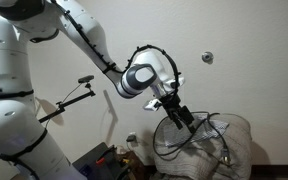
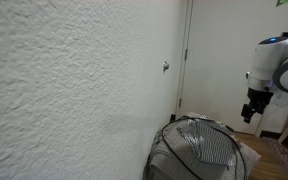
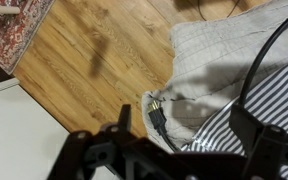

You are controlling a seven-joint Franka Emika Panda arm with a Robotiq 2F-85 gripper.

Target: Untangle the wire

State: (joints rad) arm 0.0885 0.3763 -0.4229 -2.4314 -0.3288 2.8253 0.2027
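**Inspection: wire on the cloth, claw spread above it**

The wire [image 3: 160,122] is lying on the striped cloth [image 3: 269,125]. Its small plug-like end is showing at lower centre of the wrist view, close to the cloth's left edge. A second length is sweeping in an arc down the right side of that frame. In an exterior view its loops [image 1: 212,128] are spilling tangled over the cloth-covered mound at lower right.

My claw [image 3: 184,125] is hanging above it with the fingers spread wide and pinching nothing. In both exterior views it is standing clear of the cloth [image 1: 184,120] [image 2: 250,110].

The plug end is sitting below me, between my fingers and nearer the left one in the wrist frame. Its long axis is running roughly top to bottom there, across my closing line. I am judging a straight descent to be the fitting approach.

The wood floor [image 3: 104,50] is lying beyond the cloth at upper left.
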